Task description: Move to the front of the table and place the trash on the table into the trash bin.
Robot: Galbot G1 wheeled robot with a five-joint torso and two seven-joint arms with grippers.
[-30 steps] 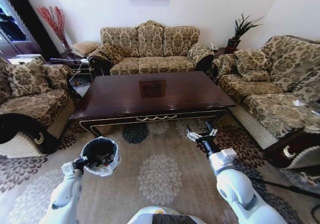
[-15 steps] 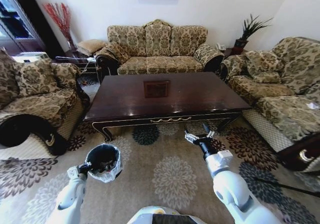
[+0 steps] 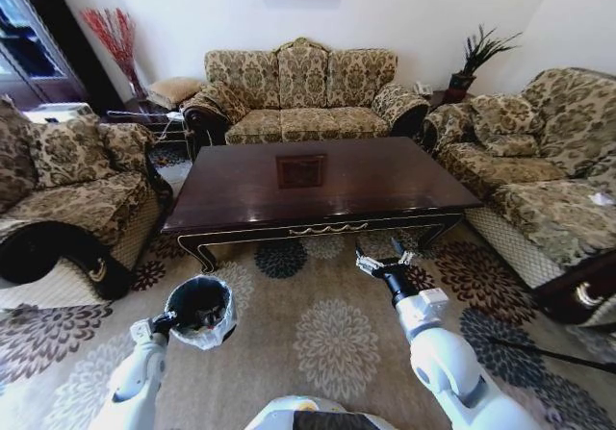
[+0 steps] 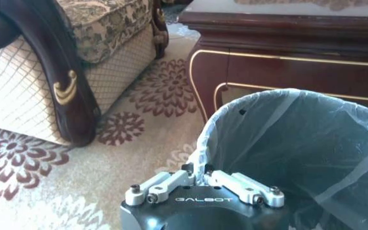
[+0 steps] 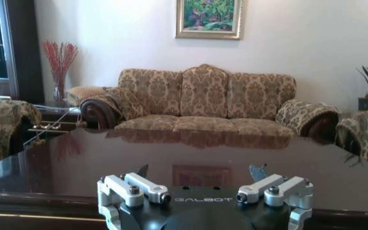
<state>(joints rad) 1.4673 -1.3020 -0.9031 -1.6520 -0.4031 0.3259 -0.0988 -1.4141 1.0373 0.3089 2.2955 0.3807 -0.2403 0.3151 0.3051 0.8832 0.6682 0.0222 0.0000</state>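
Fingers of the left gripper [image 4: 200, 181] pinch the bagged rim of the trash bin [image 3: 199, 310], light and flimsy, before the desk [image 3: 318, 185]; the right gripper [image 3: 384, 262] hangs spread.

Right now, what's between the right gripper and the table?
Only bare patterned carpet separates the right gripper from the table edge, as seen from the head camera.

Home living room. Three matching floral-upholstered sofas [image 3: 301, 88] ring a glossy dark wood coffee desk [image 3: 318, 185], on a patterned floral carpet [image 3: 318, 334]. Framed painting [image 5: 210, 18] on the wall, potted plant [image 3: 481, 55] in one corner, red dried branches [image 3: 114, 37] in another.
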